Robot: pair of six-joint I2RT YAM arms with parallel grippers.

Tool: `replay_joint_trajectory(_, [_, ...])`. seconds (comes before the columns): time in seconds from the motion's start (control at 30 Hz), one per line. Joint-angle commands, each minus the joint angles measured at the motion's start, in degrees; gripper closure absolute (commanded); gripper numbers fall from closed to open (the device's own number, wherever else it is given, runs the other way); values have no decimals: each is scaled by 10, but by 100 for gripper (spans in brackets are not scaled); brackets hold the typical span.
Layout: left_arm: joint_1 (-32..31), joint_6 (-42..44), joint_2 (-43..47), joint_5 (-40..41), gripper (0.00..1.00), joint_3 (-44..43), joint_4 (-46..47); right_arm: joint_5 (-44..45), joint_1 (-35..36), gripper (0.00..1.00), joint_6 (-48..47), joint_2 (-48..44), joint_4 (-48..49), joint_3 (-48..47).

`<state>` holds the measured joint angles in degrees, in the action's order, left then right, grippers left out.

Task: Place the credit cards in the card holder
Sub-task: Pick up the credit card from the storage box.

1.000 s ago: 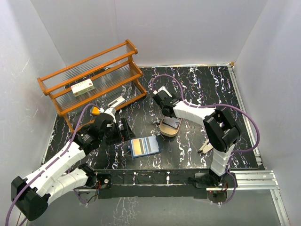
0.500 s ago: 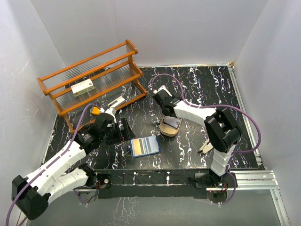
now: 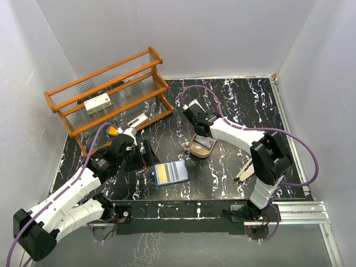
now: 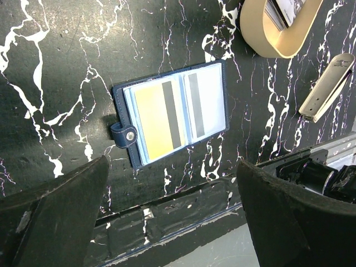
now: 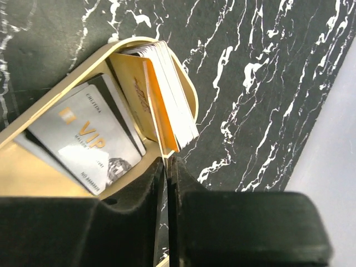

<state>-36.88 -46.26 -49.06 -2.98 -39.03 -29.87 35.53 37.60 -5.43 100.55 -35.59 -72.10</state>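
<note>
Left gripper [image 4: 172, 165] hangs over the card holder [image 4: 172, 114], jaws spread wide, nothing between them. The holder lies open and flat on the black marbled desk [image 3: 239, 105] near the front edge, its snap tab pointing left in the wrist view. There's a yellow card [image 4: 153, 122] with a dark stripe in one pocket and a pale card [image 4: 206, 100] with a grey stripe in the pocket beside it. Over to the right gripper [image 5: 167, 161]: it's down at the rim of the tan tray [image 5: 89, 61], jaws pinched to a thin slit, right where the lower corner of an orange card [image 5: 158, 105] meets them. Whether that card is actually nipped, I cannot tell. More credit cards [image 5: 177, 94] stand on edge in a stack against the tray's wall, and a grey VIP card [image 5: 83, 139] lies inside, overlapping another beneath it. The tray sits just beyond and right of the holder, apart from it. At the back left, the wooden rack [image 3: 111, 92] has a white box [image 3: 98, 103] on its shelf
</note>
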Motion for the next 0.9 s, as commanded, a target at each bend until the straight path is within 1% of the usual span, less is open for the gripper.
replay_joint_trajectory(0.0, [-1, 3, -4, -4, 4, -17, -2, -51, 6, 97, 26, -51, -32, -36])
replay_joint_trajectory(0.07, [-1, 3, -8, -5, 5, -21, -6, -77, 12, 100, 35, -63, -40, -28])
replay_joint_trajectory(0.2, [-1, -1, -6, -7, 6, -24, -8, -128, 20, 100, 63, -93, -63, -24])
replay_joint_trajectory(0.3, [-1, -11, -4, -23, 6, -18, 2, -189, 22, 100, 110, -133, -69, -25])
replay_joint_trajectory(0.37, [-1, -26, -6, -42, 6, -8, 16, -240, 22, 100, 147, -164, -49, -11])
replay_joint_trajectory(0.43, [-1, -43, -5, -68, 6, 10, 43, -310, 23, 100, 184, -195, -18, 12])
replay_joint_trajectory(0.57, [-1, -70, 0, -127, 8, 34, 113, -407, 24, 100, 258, -248, 34, 67])
replay_joint_trajectory(0.7, [-1, -102, 9, -170, 15, 50, 201, -536, 27, 100, 334, -305, 118, 136])
replay_joint_trajectory(0.87, [-1, -133, 14, -180, 22, 38, 267, -560, 27, 100, 382, -371, 147, 172])
